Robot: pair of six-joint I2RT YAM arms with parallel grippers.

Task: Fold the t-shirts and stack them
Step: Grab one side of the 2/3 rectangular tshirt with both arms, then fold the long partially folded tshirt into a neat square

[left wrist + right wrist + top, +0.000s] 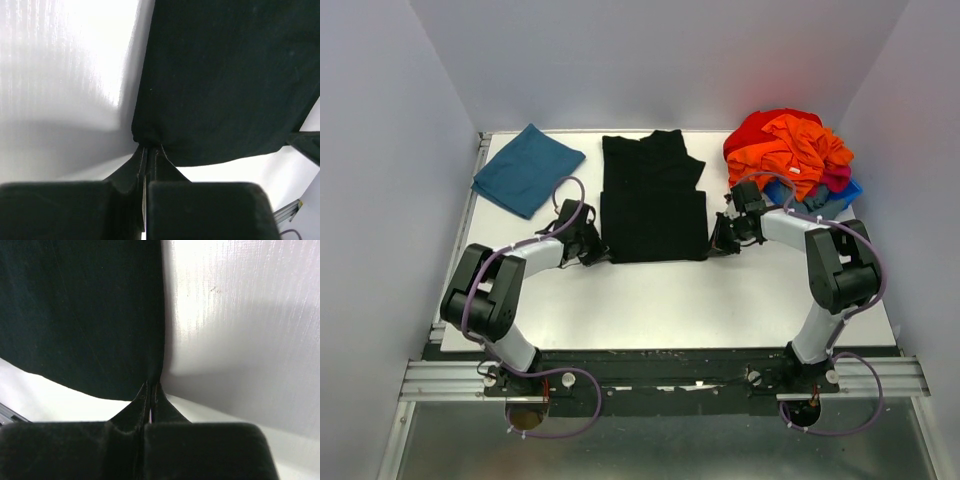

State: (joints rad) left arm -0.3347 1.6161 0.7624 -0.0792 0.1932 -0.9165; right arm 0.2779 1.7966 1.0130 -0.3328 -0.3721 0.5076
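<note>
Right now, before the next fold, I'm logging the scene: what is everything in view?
black t-shirt: one, black, partly folded, table centre
teal-blue shirt: one, teal-blue, folded, far left corner
clothes pile: one heap, red and orange, far right corner
blue item: one, blue, under the heap; kind unclear
table: one, white, beneath everything
left end effector: one, black, shut on the black t-shirt's near left corner
right end effector: one, black, shut on its near right corner

Both arms reach forward from their bases, elbows bent outward, forearms angled inward toward each other with wrists held low. The left gripper (592, 246) and the right gripper (720, 238) each have their jaws pressed together, pinching opposite side edges of the black t-shirt (653, 200).
</note>
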